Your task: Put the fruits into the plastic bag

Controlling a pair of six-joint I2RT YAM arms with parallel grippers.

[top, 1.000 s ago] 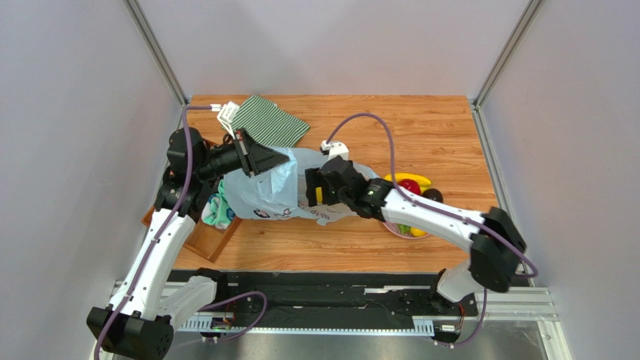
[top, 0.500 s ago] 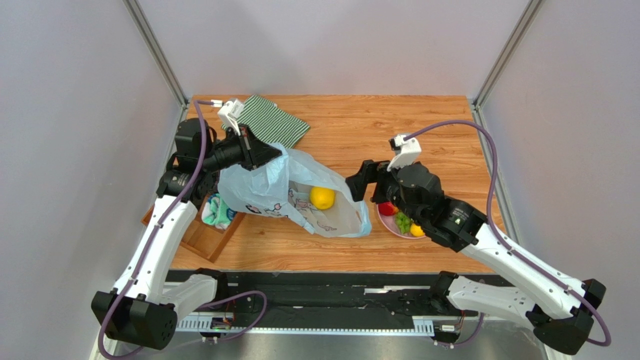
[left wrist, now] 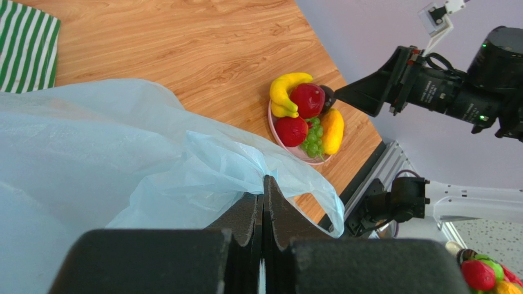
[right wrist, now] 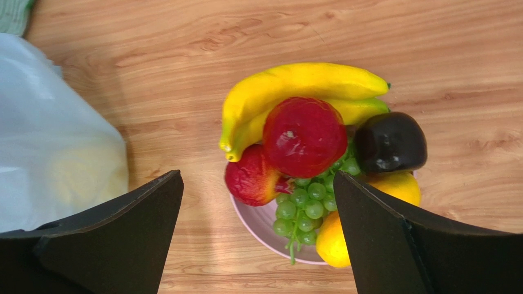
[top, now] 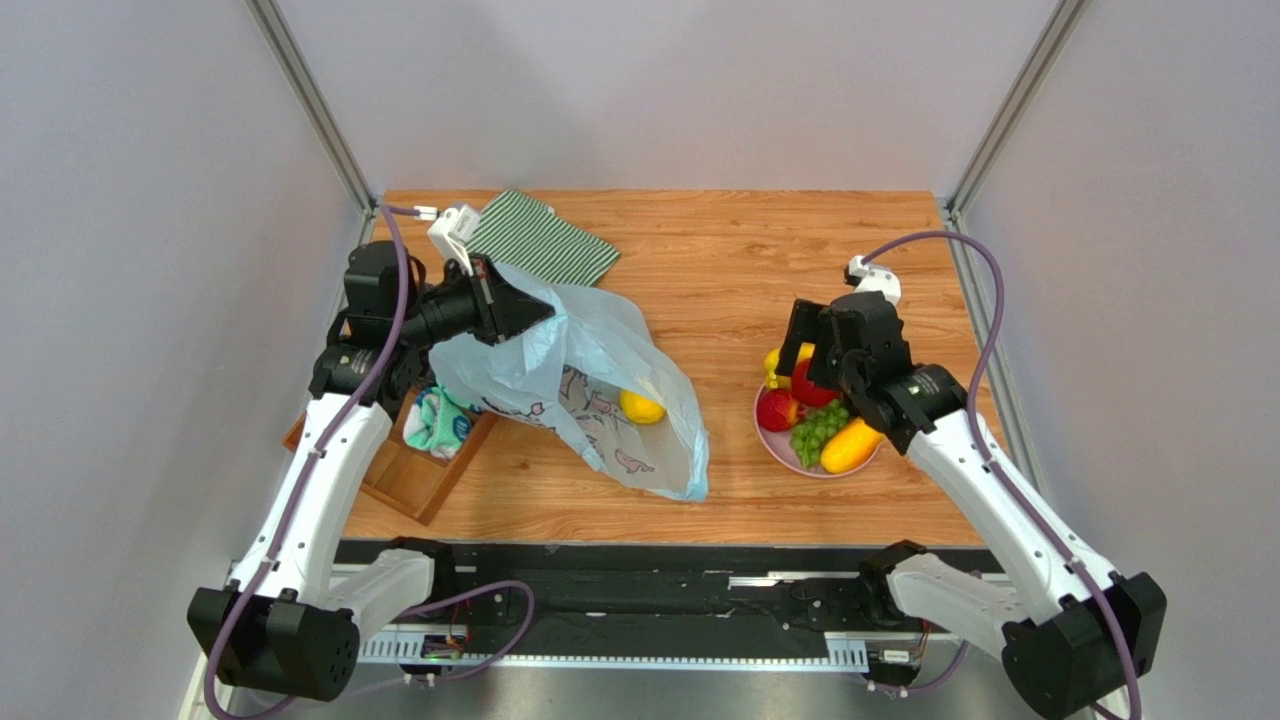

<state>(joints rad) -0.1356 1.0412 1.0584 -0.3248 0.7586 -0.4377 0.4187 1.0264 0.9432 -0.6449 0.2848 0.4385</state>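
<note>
Pale-blue plastic bag [top: 529, 383], mouth open (lemon [top: 642, 407] inside); other fruits [top: 816, 431] piled rightward

White arms [top: 1007, 510], purple cables [top: 939, 236], black left claw [left wrist: 263, 190] and right claw [right wrist: 258, 176].

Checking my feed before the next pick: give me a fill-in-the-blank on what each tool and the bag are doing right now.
1. The left tool is ___ on the plastic bag's edge.
2. The fruit seen through the plastic bag is the ___.
3. The right tool is open above the pink ___ holding the other fruit.
4. Beside the banana lie ___ red apples.
Missing words: shut; lemon; plate; two.
</note>
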